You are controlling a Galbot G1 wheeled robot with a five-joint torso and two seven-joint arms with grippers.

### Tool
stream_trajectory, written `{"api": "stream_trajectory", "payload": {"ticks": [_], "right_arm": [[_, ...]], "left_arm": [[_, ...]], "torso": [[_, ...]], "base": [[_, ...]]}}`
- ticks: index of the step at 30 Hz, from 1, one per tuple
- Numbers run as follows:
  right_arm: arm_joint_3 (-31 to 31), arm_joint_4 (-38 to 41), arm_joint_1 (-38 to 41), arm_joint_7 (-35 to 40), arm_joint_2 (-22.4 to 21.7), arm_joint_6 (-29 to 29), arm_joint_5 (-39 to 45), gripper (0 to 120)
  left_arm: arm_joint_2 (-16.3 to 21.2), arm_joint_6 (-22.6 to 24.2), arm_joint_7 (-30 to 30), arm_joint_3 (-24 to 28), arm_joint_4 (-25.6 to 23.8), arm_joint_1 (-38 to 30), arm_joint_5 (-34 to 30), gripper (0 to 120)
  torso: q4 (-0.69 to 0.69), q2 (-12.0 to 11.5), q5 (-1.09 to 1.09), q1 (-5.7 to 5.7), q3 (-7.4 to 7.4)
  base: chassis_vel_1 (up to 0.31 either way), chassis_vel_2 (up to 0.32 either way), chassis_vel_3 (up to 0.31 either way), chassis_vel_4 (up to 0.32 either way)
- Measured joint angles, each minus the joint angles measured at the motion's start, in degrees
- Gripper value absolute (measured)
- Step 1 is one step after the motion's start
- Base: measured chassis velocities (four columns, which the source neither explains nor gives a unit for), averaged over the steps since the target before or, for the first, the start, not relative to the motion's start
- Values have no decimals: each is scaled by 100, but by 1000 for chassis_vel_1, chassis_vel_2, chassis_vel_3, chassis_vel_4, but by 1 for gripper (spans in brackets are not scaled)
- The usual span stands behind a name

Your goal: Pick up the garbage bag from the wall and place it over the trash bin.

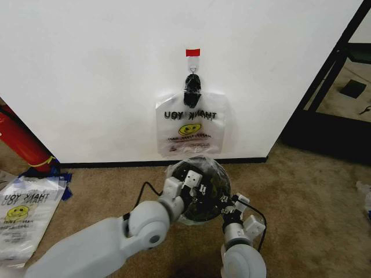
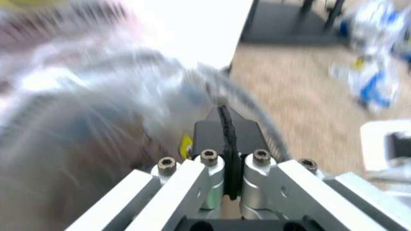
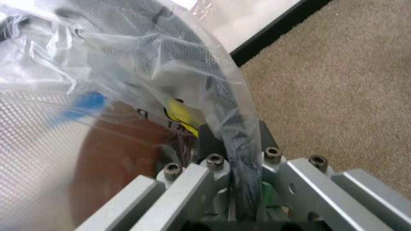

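With only the right one gripping the plastic at the side of the trash bin (image 1: 200, 191), both arms are low over its rim. The left gripper (image 2: 226, 144) has its jaws pressed together with nothing between them. The right gripper (image 3: 234, 144) is clamped on film at the mesh rim, where the bag is draped across the bin's mouth. Another printed bag (image 1: 190, 124) hangs from the black hook (image 1: 192, 82) on the wall (image 1: 87, 69) just behind the bin.

The main risk, as I judge it, is tearing: the film is thin (and pulled taut over a hard edge), so any uneven tug could rip it. A pull could also tip the light bin.
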Motion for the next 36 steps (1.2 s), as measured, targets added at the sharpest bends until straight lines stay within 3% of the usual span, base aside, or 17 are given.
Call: {"api": "stream_trajectory", "payload": {"ticks": [3,4,6,7,9,12,13,14,18,28,36], "right_arm": [[2,-23,116,124,-121,-202,252,0],[3,11,164,212,-179,-378,449,0],[3,21,178,237,-194,-433,502,0],[22,58,241,349,-279,-719,735,0],[40,49,298,413,-410,-914,881,0],[50,23,343,417,-575,-1051,948,0],[50,23,343,417,-575,-1051,948,0],[51,23,380,421,-677,-1224,1095,0],[30,-84,695,622,-818,-1628,1640,0],[-47,-292,1316,1239,-1029,-2310,2430,0],[-57,-378,1504,1267,-1236,-2563,2614,0]], "left_arm": [[178,-609,321,-693,-171,794,790,0],[150,-833,367,-1095,-169,1137,1099,0],[128,-913,381,-1241,-165,1271,1210,0],[36,-1222,448,-1730,-116,1807,1613,0],[-122,-1606,578,-2231,-49,2504,2071,0],[-300,-1939,671,-2854,-73,3282,2352,0],[-300,-1939,671,-2854,-73,3282,2352,0],[-416,-2085,684,-3383,-143,3820,2433,0],[-812,-2246,656,-4341,-346,4820,2604,0],[-1434,-2100,487,-4703,-736,5252,2899,0],[-1758,-3443,1486,-5516,-778,5884,2971,4]], "torso": [[-3,0,1,0,0],[-1,0,0,0,0],[-2,0,0,0,0],[-2,1,2,0,0],[1,1,-2,0,1],[-1,1,1,0,0],[-1,1,1,0,0],[-2,1,0,0,0],[0,1,1,0,0],[-3,1,1,0,0],[-2,1,1,1,0]], "base": [[0,0,0,0],[0,0,0,0],[0,0,0,0],[0,0,0,0],[0,0,0,0],[0,0,0,0],[0,0,0,0],[0,0,0,0],[0,0,0,0],[0,0,0,0],[0,0,0,0]]}}
